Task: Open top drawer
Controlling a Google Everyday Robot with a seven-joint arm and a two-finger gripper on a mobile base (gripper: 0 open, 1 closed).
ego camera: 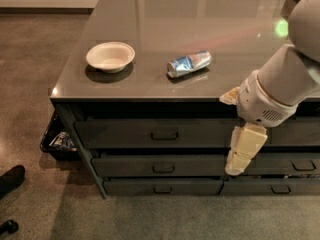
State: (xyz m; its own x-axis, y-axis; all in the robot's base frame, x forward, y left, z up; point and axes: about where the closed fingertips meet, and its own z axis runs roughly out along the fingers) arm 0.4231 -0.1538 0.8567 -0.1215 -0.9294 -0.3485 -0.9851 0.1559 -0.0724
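The cream-coloured pincer [236,168] hangs downward from the white arm [280,84], in front of the drawer fronts. It is near the seam between the two stacks, with its tip level with the second drawer down. It is fully open, and it holds nothing visible.

The wide dark grey metal top drawer [120,133] looks fully shut. Most of its front lies to the pincer's left as the camera sees it, and it is higher than the pincer's tip. The drawer's small rectangular loop handle [165,134] is well to that same side and a little above the tip.

The step in hand appears to be the approach to the handle. To do it well, the pincer should rise to the height of the top front, then travel sideways along the front without scraping it. It should take the loop's bar squarely at its middle.

A similar handle on the shallower middle drawer [163,168] sits directly below the right one. It is closer to the tip's present height, so checking the height first matters.

Once hold is secure, the pull should run straight out from the front, level and steady, so the drawer does not rack on its runners.

Above and behind the pincer, on the glossy dark grey bench [150,24], a white bowl [110,57] and a crushed blue-and-silver can [189,64] lie clear of this path.
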